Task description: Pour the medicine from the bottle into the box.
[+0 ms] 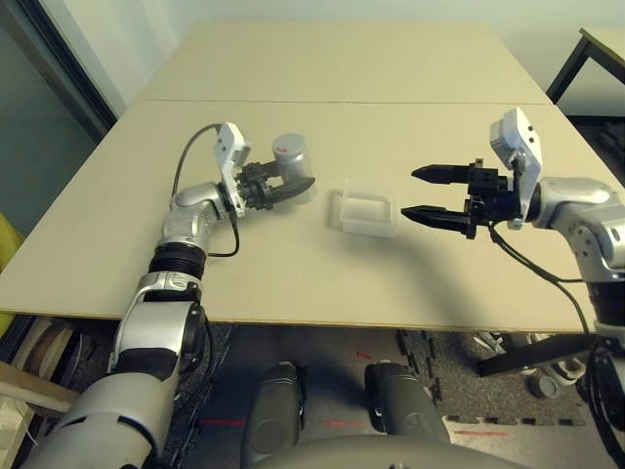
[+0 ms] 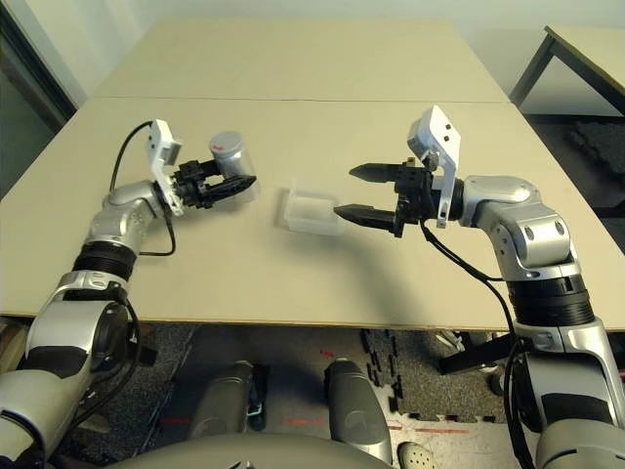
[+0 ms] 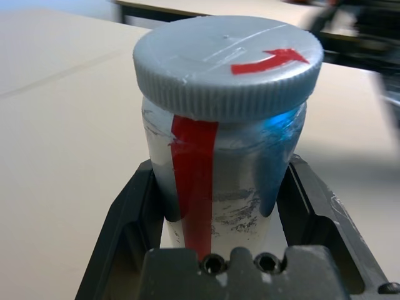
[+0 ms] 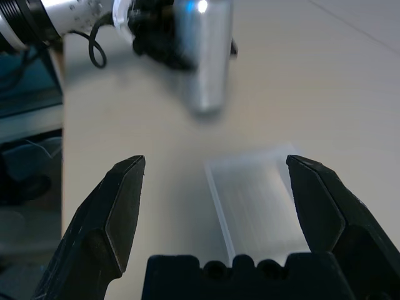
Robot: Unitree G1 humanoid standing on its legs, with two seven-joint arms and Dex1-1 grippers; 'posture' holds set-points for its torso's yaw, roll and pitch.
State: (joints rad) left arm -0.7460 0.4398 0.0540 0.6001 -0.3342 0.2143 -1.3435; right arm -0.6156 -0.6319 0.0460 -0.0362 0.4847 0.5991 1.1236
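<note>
Left gripper: and it is the bottle that is held here, the left gripper [image 1: 296,179] clamped firmly on its sides, one finger pressed to each flank.
Bottle: the silver-grey bottle [image 3: 240,181] is kept between those two fingers, cap end up; whether its base is touching the worktop [image 1: 293,278] cannot be told.
Cap: the flat grey cap [image 3: 228,65] is seated on the mouth, clear above the left gripper's fingers, its ribbed edge well displayed.
Arrow: a curved red arrow [image 3: 270,61] is printed across the cap's top.
Label: a red stripe [image 3: 195,181] is shown running down the bottle, down between the left gripper's fingers.
Right gripper: over to the other side, the right gripper [image 1: 408,192] is held with its fingers wide apart, nothing gripped between them, the tips pointed toward the left gripper's side.
Box: the clear plastic box [image 1: 368,211] is set on the worktop between the two grippers, just beside the right gripper's fingertips and a little apart from the left gripper and its bottle.
Second table: well beyond the right gripper, on its outer side, another table [image 2: 596,61] is seen.
</note>
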